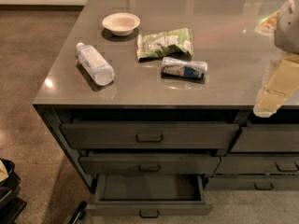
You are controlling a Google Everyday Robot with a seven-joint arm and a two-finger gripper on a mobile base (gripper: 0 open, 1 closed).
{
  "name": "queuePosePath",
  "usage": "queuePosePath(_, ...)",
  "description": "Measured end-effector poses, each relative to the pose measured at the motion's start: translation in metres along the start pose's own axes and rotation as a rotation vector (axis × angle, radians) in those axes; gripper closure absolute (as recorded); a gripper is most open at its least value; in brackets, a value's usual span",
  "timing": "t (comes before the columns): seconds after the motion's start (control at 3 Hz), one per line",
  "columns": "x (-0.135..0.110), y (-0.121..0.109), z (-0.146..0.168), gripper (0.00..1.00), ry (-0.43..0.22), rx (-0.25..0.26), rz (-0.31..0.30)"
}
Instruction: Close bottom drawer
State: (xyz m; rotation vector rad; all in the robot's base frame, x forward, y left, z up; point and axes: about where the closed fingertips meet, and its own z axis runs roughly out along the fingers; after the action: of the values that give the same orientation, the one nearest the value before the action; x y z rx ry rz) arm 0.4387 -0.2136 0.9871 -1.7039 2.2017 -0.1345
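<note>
one risk: the gripper (267, 101), open or closed i cannot tell, hangs at the table (224, 80) front right edge, well apart from the bottom drawer (148, 208); an off-centre push could skew it.

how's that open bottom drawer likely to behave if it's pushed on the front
The bottom drawer is pulled out and nothing shows inside, so it probably slides in lightly. Its front is wide with a small central handle, so a push near the middle likely avoids skewing. The gripper hangs at the right, by the counter edge, apart from it.
</note>
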Motion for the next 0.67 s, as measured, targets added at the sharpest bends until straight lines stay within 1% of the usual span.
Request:
queuePosePath(0.33,0.0000,0.0001,0.0000,0.00,0.000,0.000,0.000)
queuePosePath(0.67,0.0046,0.0079,0.0063,0.00,-0.032,-0.007,0.008)
